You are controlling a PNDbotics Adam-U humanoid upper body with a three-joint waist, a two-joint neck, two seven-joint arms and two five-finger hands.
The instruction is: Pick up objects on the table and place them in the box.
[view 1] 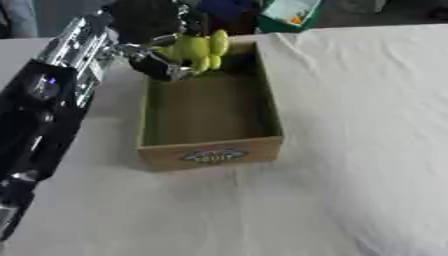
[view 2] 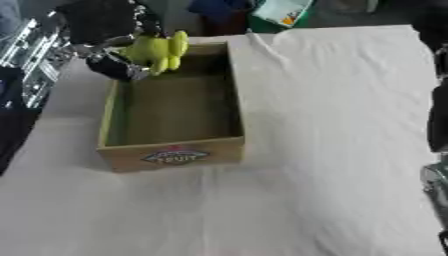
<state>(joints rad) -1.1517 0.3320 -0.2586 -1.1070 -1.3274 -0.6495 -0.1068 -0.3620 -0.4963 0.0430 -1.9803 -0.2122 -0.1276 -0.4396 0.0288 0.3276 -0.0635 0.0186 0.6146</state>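
- My left hand (view 1: 153, 57) is up at the far left corner of the box (view 1: 210, 150), fingers curled round a yellow-green toy (view 1: 199, 49).
- The toy sits over the box's far end; I can't quite tell whether it touches the rim.
- The box stands open on the white-clothed table (view 1: 350, 150), a label on its near wall.

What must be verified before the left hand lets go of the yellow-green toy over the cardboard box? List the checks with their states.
1. Yellow-green toy held by the left hand: ok.
2. Toy above the open cardboard box, at its far end: ok.
3. Box floor bare below: ok.
4. Box upright on the white tablecloth: ok.
5. Right hand clear of the box: ok; it shows at the right edge, well away from the box.
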